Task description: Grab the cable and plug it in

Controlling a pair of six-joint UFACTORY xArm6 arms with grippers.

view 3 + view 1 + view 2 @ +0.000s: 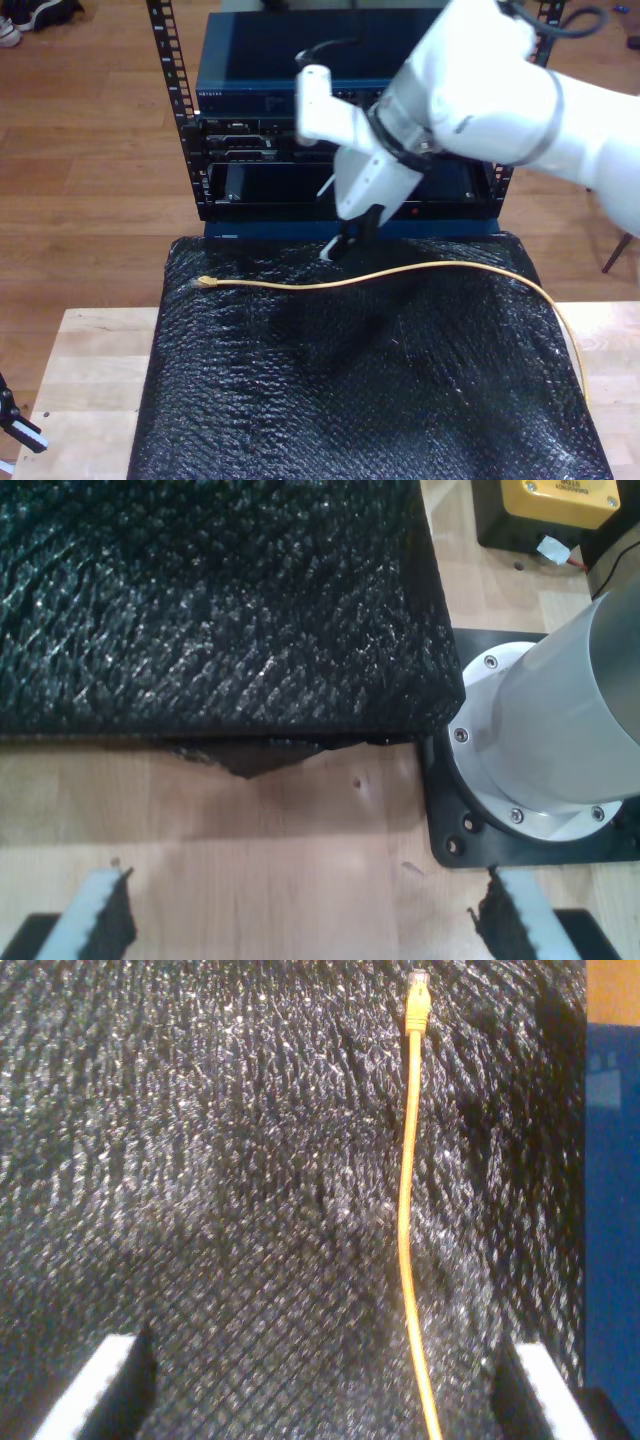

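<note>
Cable (pixel 405 1210): lies loose between the released jaws of my second gripper (pixel 330 1390); best grasped nearer the plug (pixel 417 995) (well ahead).

Light falls from overhead and glints in small specks across the black mat (pixel 370 390) in every view. In the exterior view an arm (pixel 480 90) throws a soft shadow onto the mat and looks slightly motion-blurred. Both wrist views are soft and grainy; the worktop (pixel 300 860) there is unevenly lit.
</note>
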